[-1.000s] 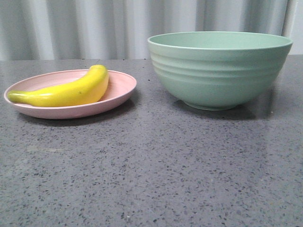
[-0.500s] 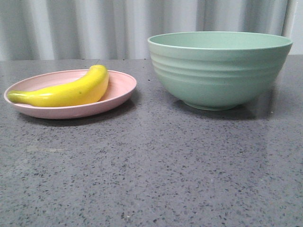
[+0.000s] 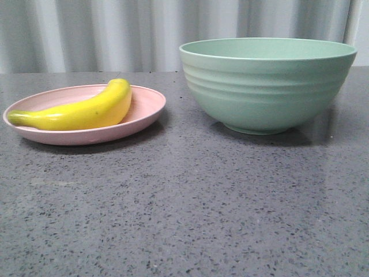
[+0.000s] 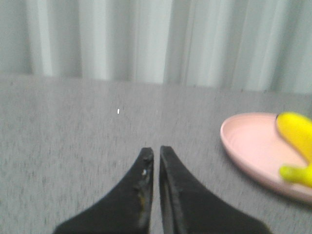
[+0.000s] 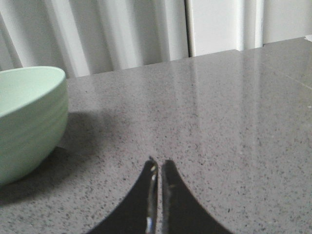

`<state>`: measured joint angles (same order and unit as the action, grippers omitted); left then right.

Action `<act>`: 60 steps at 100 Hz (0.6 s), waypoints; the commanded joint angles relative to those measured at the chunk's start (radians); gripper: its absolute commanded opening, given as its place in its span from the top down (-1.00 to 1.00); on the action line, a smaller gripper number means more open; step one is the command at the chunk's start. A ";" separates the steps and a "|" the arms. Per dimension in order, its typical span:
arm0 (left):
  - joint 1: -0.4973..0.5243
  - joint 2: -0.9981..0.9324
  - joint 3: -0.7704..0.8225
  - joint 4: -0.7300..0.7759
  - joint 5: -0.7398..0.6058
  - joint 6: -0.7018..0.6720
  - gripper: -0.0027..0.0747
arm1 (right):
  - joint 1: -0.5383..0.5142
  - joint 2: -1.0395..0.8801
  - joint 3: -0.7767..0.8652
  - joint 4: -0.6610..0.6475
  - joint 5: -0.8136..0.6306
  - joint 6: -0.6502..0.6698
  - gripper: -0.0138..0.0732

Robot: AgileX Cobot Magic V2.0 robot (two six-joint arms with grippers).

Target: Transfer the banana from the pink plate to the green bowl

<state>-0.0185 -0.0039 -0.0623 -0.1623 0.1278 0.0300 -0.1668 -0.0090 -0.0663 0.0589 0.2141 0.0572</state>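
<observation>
Banana lies on its side in the pink plate, its greenish stem end toward the plate's left rim and its rounded end toward the middle, the curve arching toward the camera. That plate sits on the speckled grey table, well apart from the green bowl, which stands upright to the right with ridges ringing its outer wall. No brand, label or writing can be read on any of these things. The front view shows plate, fruit and bowl together but neither arm. The left wrist view shows the left gripper low over bare table with its dark fingers drawn together, only a thin slit between them and nothing held; the plate's edge and the banana's stem end sit off to one side of it, clear of the fingers. The right wrist view shows the right gripper likewise pinched nearly closed and holding nothing, over the table beside the bowl's wall, not touching it. A pale pleated curtain backs the table.
</observation>
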 commanded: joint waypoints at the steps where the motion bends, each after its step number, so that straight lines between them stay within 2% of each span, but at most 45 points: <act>1: 0.000 0.028 -0.104 -0.007 -0.057 -0.004 0.98 | -0.004 0.043 -0.102 0.003 -0.006 -0.006 0.85; 17: 0.000 0.152 -0.227 0.044 0.015 -0.004 0.98 | -0.004 0.175 -0.234 0.001 0.093 -0.006 0.85; 47: 0.000 0.404 -0.356 0.044 -0.002 -0.004 0.97 | -0.004 0.412 -0.421 0.008 0.090 -0.006 0.85; 54: 0.000 0.425 -0.360 0.044 -0.039 -0.004 0.88 | -0.004 0.423 -0.422 0.008 0.090 -0.006 0.85; 60: 0.000 0.435 -0.360 0.044 -0.062 -0.004 0.66 | -0.004 0.423 -0.422 0.008 0.102 -0.006 0.85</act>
<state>-0.0185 0.4046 -0.3835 -0.1184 0.1810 0.0300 -0.1668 0.3948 -0.4516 0.0626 0.3802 0.0572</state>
